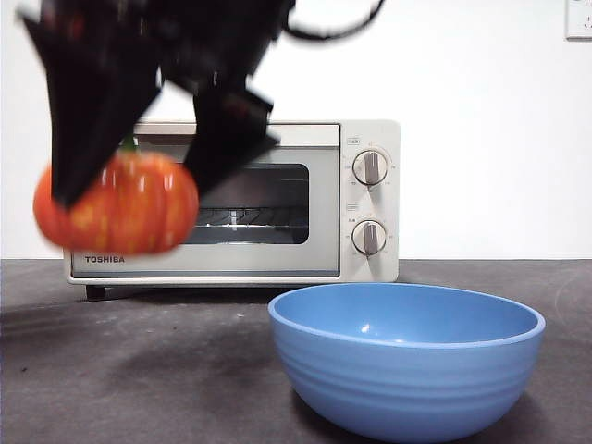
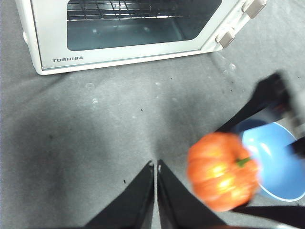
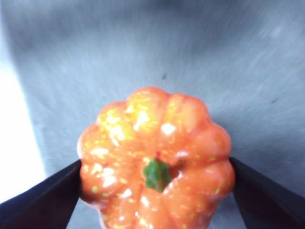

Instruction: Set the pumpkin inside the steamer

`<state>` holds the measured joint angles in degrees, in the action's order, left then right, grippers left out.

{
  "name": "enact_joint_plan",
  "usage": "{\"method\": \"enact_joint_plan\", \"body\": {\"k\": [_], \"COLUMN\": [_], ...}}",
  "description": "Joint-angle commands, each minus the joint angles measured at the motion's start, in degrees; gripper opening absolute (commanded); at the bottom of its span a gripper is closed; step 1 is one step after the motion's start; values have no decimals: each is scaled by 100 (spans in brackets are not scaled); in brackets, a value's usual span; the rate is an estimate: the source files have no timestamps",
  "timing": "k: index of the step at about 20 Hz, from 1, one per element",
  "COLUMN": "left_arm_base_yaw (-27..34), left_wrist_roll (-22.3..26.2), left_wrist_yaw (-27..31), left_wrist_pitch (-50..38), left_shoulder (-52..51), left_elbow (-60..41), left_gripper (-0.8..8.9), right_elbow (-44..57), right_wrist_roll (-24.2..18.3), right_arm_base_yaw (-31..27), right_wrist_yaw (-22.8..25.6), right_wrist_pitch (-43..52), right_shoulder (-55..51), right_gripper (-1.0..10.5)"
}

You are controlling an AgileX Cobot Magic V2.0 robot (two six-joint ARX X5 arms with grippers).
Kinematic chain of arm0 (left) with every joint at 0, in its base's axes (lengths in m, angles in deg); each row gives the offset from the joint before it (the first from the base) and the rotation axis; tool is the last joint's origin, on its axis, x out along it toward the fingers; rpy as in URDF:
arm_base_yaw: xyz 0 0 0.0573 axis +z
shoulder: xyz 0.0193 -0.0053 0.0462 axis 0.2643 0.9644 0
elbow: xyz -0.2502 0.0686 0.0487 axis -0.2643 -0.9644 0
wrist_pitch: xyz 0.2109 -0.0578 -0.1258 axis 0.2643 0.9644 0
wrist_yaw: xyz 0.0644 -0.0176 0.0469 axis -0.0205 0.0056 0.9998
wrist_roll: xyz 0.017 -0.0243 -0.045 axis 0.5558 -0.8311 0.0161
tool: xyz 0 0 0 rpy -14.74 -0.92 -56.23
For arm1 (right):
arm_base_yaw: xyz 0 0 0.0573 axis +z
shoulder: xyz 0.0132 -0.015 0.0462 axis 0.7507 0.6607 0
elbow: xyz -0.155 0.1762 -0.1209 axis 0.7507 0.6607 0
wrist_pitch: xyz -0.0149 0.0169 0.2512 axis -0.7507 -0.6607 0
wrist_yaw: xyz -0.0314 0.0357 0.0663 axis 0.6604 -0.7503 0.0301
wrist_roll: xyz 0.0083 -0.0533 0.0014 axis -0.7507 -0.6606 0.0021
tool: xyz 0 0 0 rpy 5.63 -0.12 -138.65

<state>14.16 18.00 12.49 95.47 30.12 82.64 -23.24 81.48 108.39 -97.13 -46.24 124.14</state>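
The orange ribbed pumpkin with its green stem hangs above the table, and my right gripper is shut on its two sides. In the front view the pumpkin is blurred, in the air in front of the left part of the cream-white Toshiba steamer, under the dark right gripper. The steamer's glass door looks closed. My left gripper is shut and empty above the dark table; its view shows the pumpkin beside it and the steamer beyond.
A wide blue ribbed bowl stands near the front at the right, in front of the steamer's knobs. In the left wrist view the blue bowl lies just behind the pumpkin. The dark grey tabletop spreads at the front left.
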Motion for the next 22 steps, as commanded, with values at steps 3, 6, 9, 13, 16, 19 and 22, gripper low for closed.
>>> {"method": "enact_joint_plan", "body": {"k": [3,6,9,13,16,19,22], "left_arm_base_yaw": [-9,-9,-9,-9,-9,-9,-9], "left_wrist_roll": [101,101,98,98,98,98,98], "left_wrist_yaw": [-13,-13,-13,-13,-13,-13,-13], "left_wrist_pitch": [-48,-48,-48,-55,-52,-48,-50], "left_shoulder": [31,31,31,31,31,31,33], "left_elbow": [105,105,105,103,105,105,105], "left_gripper": [15,15,15,15,15,15,15], "right_elbow": [-85,146,885,1762,2330,2964,3390], "right_wrist_roll": [267,286,393,503,579,704,723], "right_arm_base_yaw": [-199,-540,-896,-1091,-1084,-1082,-1080], "right_wrist_yaw": [22,17,-22,-22,-20,7,146], "right_wrist_pitch": [-492,-800,-743,-595,-227,372,769], "right_shoulder": [-713,-1353,-2044,-2509,-2498,-2498,-2479], "right_gripper": [386,386,386,386,386,386,386]}}
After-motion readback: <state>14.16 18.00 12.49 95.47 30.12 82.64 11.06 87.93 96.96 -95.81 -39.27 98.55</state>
